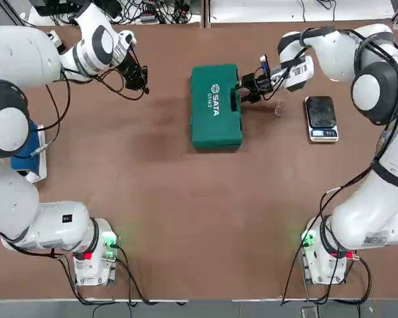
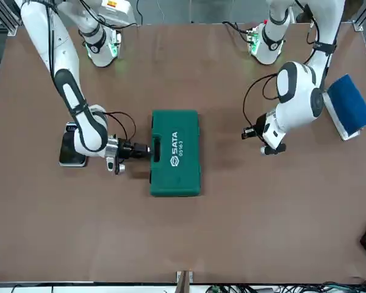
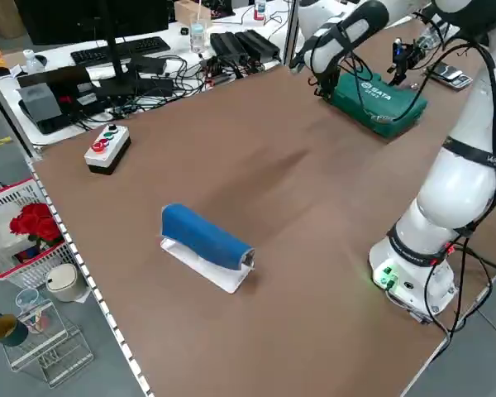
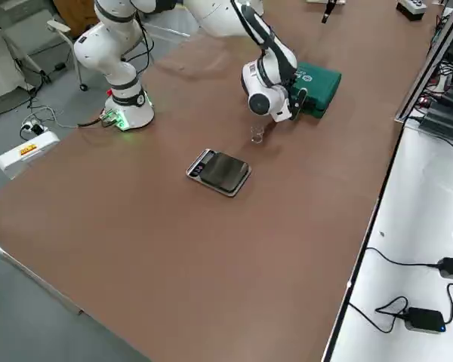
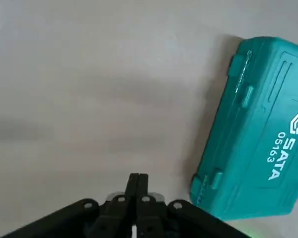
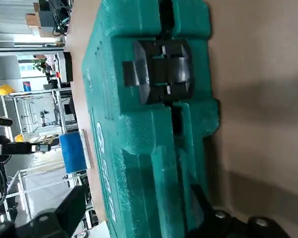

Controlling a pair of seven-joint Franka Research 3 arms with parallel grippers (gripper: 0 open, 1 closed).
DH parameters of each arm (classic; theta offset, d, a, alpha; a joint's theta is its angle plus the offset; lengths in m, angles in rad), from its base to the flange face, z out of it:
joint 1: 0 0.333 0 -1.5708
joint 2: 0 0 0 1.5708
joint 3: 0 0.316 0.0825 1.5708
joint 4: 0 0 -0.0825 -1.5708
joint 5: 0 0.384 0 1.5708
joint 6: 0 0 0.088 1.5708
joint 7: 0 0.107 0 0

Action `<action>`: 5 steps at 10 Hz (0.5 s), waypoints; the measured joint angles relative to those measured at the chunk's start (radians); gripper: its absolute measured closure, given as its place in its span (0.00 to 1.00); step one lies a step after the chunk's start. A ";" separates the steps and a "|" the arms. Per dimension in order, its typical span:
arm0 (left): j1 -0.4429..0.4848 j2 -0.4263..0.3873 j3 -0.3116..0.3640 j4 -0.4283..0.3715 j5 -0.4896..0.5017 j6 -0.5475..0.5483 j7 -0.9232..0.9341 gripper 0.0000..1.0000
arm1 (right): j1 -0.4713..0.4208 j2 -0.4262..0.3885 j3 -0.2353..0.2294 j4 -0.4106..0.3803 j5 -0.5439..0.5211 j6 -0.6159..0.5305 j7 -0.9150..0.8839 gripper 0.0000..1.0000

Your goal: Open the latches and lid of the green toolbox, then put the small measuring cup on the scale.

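Observation:
The green toolbox (image 1: 215, 106) lies flat mid-table with its lid down. My right gripper (image 1: 248, 89) is at its handle-side edge, open, with the case's rim between its fingers (image 6: 64, 214). One black latch (image 6: 162, 69) shows on that edge a little beyond the fingers. The small measuring cup (image 1: 278, 109) stands upright on the table between toolbox and scale (image 1: 321, 118); it also shows in the right side view (image 4: 257, 136). My left gripper (image 1: 139, 78) hovers left of the toolbox, shut and empty, its fingers (image 5: 137, 187) pressed together.
A blue-topped white block (image 1: 28, 156) sits at the table's left edge. A grey box with coloured buttons (image 3: 107, 147) stands at a far corner. A desk with cables (image 3: 149, 66) borders the table's far edge.

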 joint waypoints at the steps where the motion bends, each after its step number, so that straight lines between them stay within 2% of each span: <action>1: -0.001 0.016 -0.011 -0.001 0.000 0.027 0.000 0.99 | 0.003 0.008 0.000 0.000 0.010 0.000 -0.012 0.19; 4: -0.004 0.043 -0.016 -0.001 0.000 0.051 0.000 0.99 | 0.004 0.013 -0.001 0.000 0.013 0.005 -0.020 0.43; 5: -0.004 0.043 -0.016 -0.001 0.000 0.052 0.000 0.99 | 0.004 0.016 -0.003 0.000 0.013 0.008 -0.022 0.48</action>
